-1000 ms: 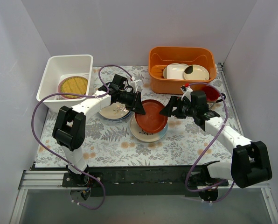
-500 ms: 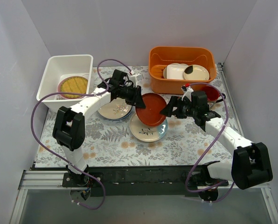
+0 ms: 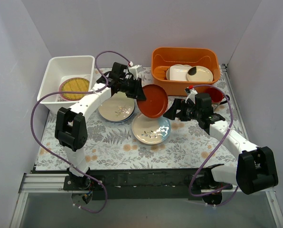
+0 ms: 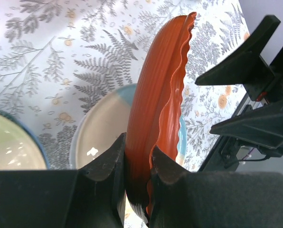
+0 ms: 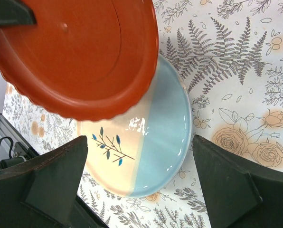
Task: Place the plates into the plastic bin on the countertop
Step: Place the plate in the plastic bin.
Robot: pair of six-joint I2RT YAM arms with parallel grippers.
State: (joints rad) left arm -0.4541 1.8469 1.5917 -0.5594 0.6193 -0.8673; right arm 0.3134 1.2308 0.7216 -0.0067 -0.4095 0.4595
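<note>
My left gripper (image 3: 140, 93) is shut on the rim of the red-brown plate (image 3: 153, 100), which hangs tilted above the countertop (image 3: 108, 142). In the left wrist view the plate (image 4: 160, 95) stands on edge between my fingers (image 4: 108, 166). Below it lies a cream and teal-blue plate with a leaf sprig (image 3: 151, 128), also in the right wrist view (image 5: 146, 142). Another cream plate with a sprig (image 3: 116, 108) lies to its left. The white plastic bin (image 3: 53, 76) at back left holds a yellow woven-look plate (image 3: 75, 87) on a pink one. My right gripper (image 3: 170, 112) is open and empty, just right of the plates.
An orange tub (image 3: 185, 70) with cream dishes stands at the back right. A red mug (image 3: 215, 94) sits behind my right arm. Grey walls close in the left, back and right sides.
My left gripper has lifted the red-brown plate off the cream and teal plate, tilted it up and carried it back. My right gripper has stayed put.
</note>
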